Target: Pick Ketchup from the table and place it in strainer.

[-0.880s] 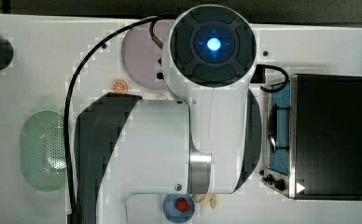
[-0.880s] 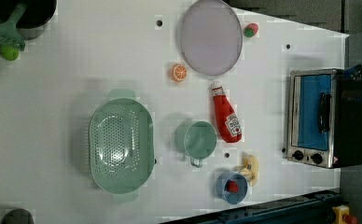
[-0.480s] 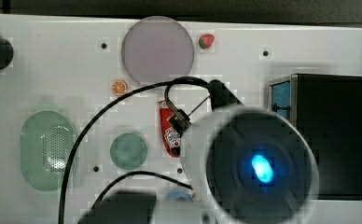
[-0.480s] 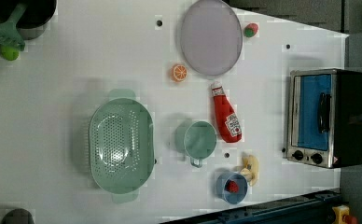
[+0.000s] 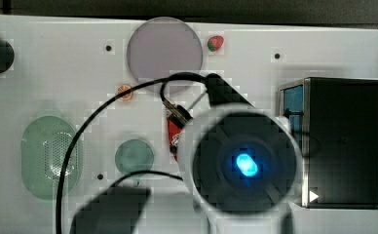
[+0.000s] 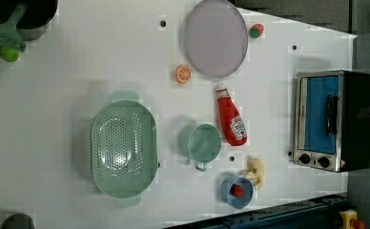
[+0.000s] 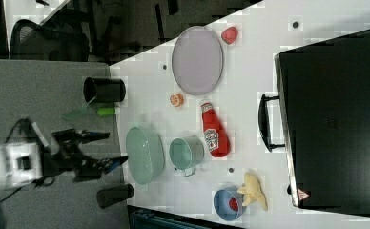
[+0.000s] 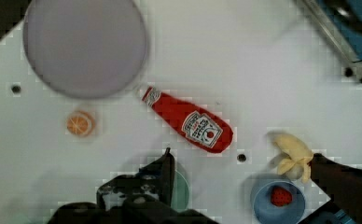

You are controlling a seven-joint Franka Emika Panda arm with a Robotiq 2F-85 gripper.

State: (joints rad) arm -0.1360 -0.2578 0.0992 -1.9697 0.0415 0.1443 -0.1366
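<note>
- The Ketchup (image 8: pixel 187 122) bottle lying on the counter (image 6: pixel 78 57) beside the grey plate (image 6: pixel 215 37) carries a white label with a red tomato mark on its body and a smaller white band at the neck; the lettering on both is too small to read.
- The toaster oven (image 7: pixel 333 119), well apart from the grey plate, bears a small red-and-white triangular warning sign at one corner.
- No other writing can be read.

We were looking at a robotics lab set up as a mock kitchen. A white counter (image 6: pixel 78 57) with small bolt holes carried toy food, such as a plastic orange slice (image 6: pixel 183 74) and a banana (image 7: pixel 253 191), beside a small toaster oven (image 6: pixel 333 120). Past the counter's edge, grey carpet and an office chair (image 7: pixel 30 38) showed in the right view.
</note>
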